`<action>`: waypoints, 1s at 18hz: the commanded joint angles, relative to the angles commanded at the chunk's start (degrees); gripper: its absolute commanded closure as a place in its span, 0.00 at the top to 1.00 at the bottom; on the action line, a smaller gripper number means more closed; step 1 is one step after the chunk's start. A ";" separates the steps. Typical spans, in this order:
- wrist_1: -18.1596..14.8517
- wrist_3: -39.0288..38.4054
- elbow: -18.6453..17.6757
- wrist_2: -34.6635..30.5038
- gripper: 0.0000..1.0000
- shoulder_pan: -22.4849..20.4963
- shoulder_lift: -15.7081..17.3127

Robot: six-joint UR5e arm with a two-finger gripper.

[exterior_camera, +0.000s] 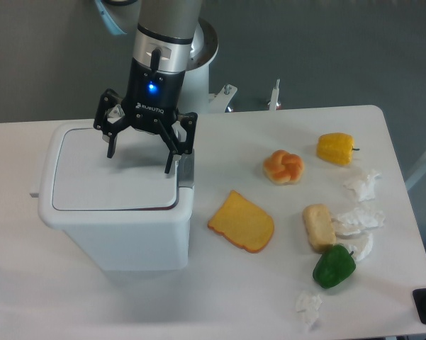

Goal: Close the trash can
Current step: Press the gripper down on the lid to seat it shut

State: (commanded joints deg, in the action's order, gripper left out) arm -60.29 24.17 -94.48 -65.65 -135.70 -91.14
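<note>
**benchrat:** Only one view here, the fixed camera, so here's what I've got. The pincer [139, 154] hangs at a tilt with its fingers spread wide apart, gripping nothing. The trash can [117, 198] sits directly under it, and the flat white lid [113, 177] looks nearly level in its rim, with just a thin dark slit along the edge nearest the camera. I'd guess it's almost shut but not fully seated.

**tinkerfox:** Why spread open over a lid though?

**benchrat:** My read: there's nothing to grab. Open fingers give two contact points to push a flat panel down evenly. The right fingertip [169, 168] is low, near the grey latch tab [186, 168] just to the pincer's right, so that's probably where the lid needs pressing to click. Can't tell if the tips are actually touching the lid or only just above it.

**tinkerfox:** Any writing?

**benchrat:** White lettering across the black pincer body, under a glowing blue light. Looks like ROBOTIQ, but it's small. There's also a tiny sticker up on the wrist that I can't read.

**tinkerfox:** And the rest of the table?

**benchrat:** All well off to the pincer's right and out of the way: an orange bread slice [242, 222], a knotted bun [283, 166], a yellow pepper [336, 148], a green pepper [334, 266], a pale loaf piece [317, 227] and crumpled tissues [360, 221].
</note>
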 joint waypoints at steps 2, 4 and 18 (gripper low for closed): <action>0.00 0.00 -0.35 0.00 1.00 -0.09 -0.09; 0.00 0.00 -0.44 0.00 1.00 -0.09 -0.09; 0.00 0.00 -0.70 0.00 1.00 -0.09 -0.26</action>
State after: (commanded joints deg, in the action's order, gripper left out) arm -60.29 24.17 -95.19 -65.65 -135.79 -91.41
